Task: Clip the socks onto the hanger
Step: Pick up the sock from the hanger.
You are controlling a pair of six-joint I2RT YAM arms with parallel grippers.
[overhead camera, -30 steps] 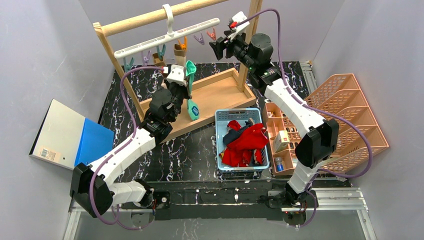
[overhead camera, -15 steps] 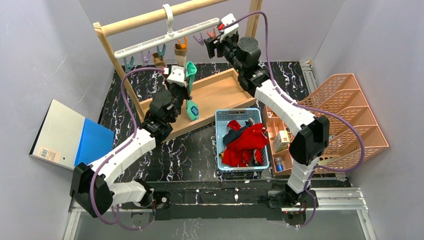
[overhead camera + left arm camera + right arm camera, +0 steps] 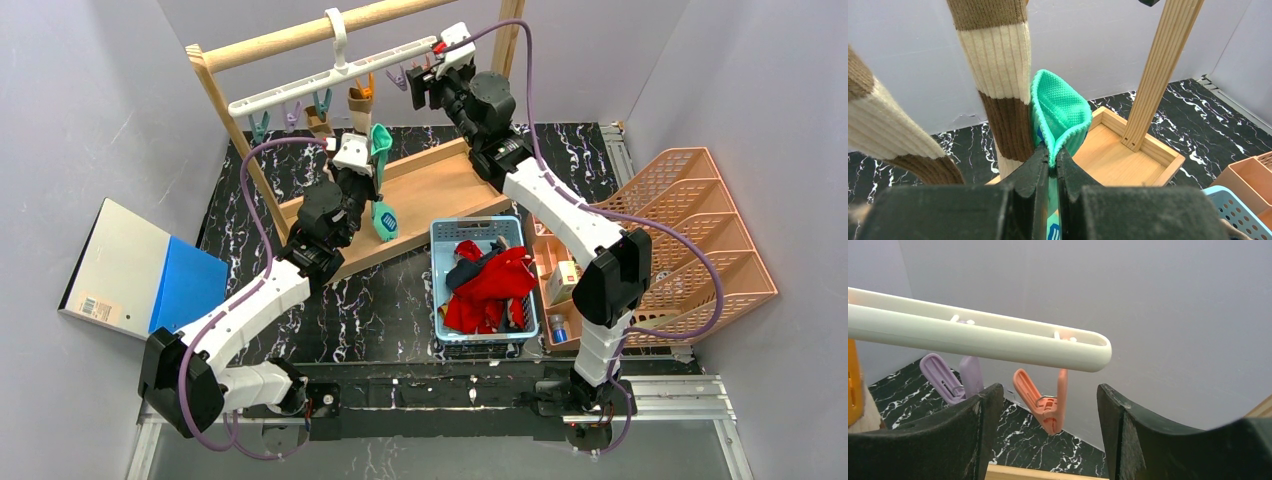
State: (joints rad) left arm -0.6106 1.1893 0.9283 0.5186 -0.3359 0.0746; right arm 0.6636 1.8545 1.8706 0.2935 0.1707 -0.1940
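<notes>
Black marbled tabletop point(image 3: 400, 300) between grey walls, wooden rack point(image 3: 300, 38) at the back, white hanger point(image 3: 300, 86) hooked over its round rail. Left gripper point(image 3: 1052, 161) pinched tight on the cuff of teal-green sock point(image 3: 1060, 107), held up just beside brown-and-beige banded sock point(image 3: 1003, 75) hanging from the bar. Right gripper point(image 3: 1048, 395) spread wide with nothing in its grasp, up at the hanger's right end; pink clip point(image 3: 1045, 407) seen between the fingers, contact impossible to tell, purple clip point(image 3: 955, 380) just left of it. Red socks point(image 3: 490, 285) and dark navy sock point(image 3: 462, 272) heaped in blue basket point(image 3: 437, 260); peach organiser point(image 3: 700, 230) to the right, blue-and-white folder point(image 3: 140, 270) at the left edge
</notes>
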